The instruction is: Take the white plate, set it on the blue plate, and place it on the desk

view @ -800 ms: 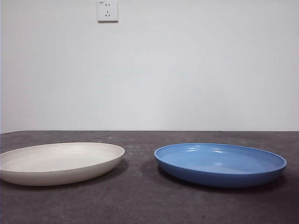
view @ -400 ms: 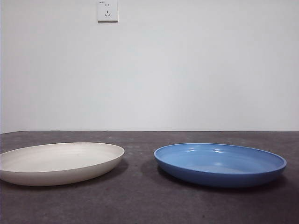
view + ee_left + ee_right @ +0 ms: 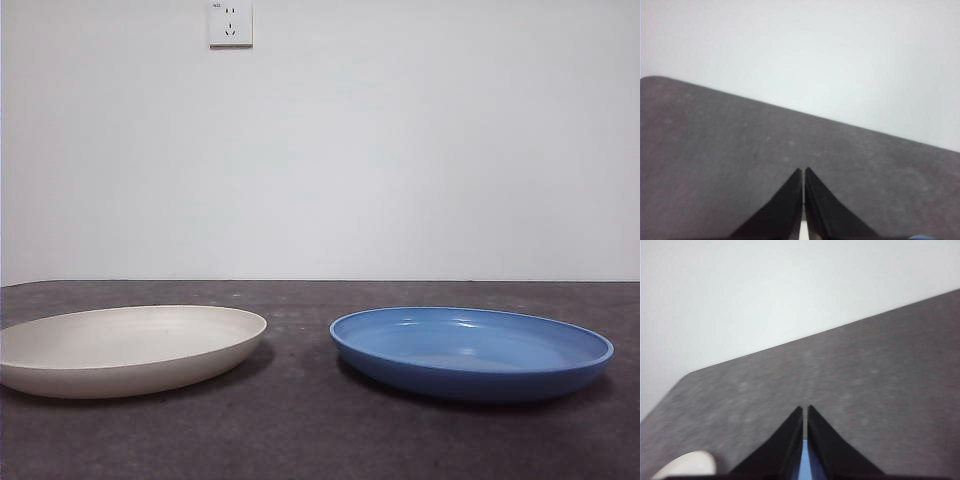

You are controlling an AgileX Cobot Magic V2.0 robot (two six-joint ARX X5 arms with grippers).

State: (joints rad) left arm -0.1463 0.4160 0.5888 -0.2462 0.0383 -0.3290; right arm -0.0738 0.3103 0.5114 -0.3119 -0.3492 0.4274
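Nothing is done yet — the white plate (image 3: 125, 348) sits beside the blue plate (image 3: 472, 350), untouched; left gripper (image 3: 803, 172) and right gripper (image 3: 805, 410) both pressed together.

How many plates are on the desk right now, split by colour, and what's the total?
Round off-white shallow plate: 1
Round glossy blue shallow plate: 1
Total: 2 plates, side by side and apart on the dark grey-brown matte desk, neither stacked nor held.
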